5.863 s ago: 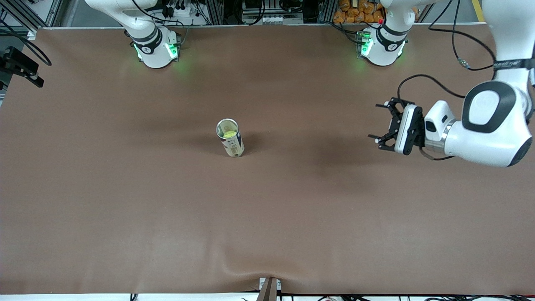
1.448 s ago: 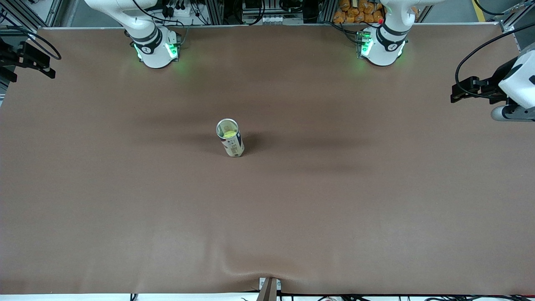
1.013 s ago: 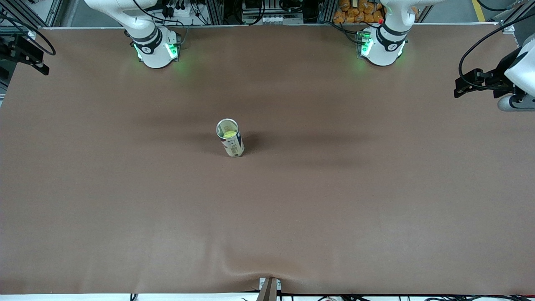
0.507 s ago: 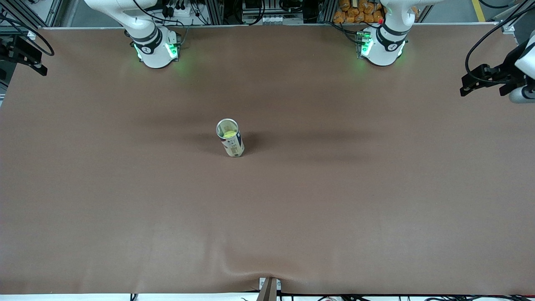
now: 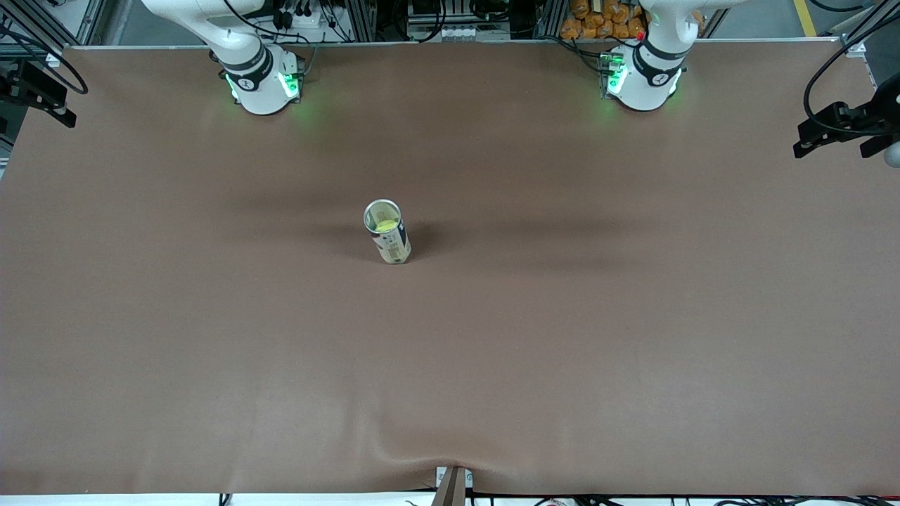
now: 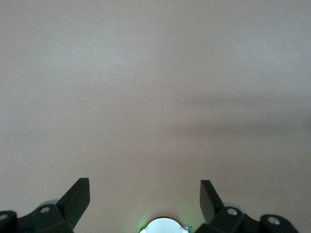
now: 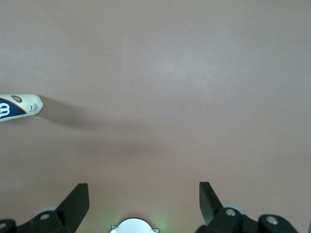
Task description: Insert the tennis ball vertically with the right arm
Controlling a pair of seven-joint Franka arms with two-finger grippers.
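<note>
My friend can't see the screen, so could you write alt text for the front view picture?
An upright open can with a yellow-green tennis ball inside stands near the middle of a wide brown table. Two white robot bases sit along the table's top edge, and both grippers are pulled back, open and empty: the left gripper at one end, the right gripper at the other.

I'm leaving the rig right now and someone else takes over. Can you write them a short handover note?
Left tool: open, empty, over the table's edge at the left arm's end.
Right tool: open, empty, at the right arm's end of the table.
Can: upright mid-table, open top, with the tennis ball inside.
Done: ball is in the can.
Left: nothing visible; both arms wait clear of the can.
</note>
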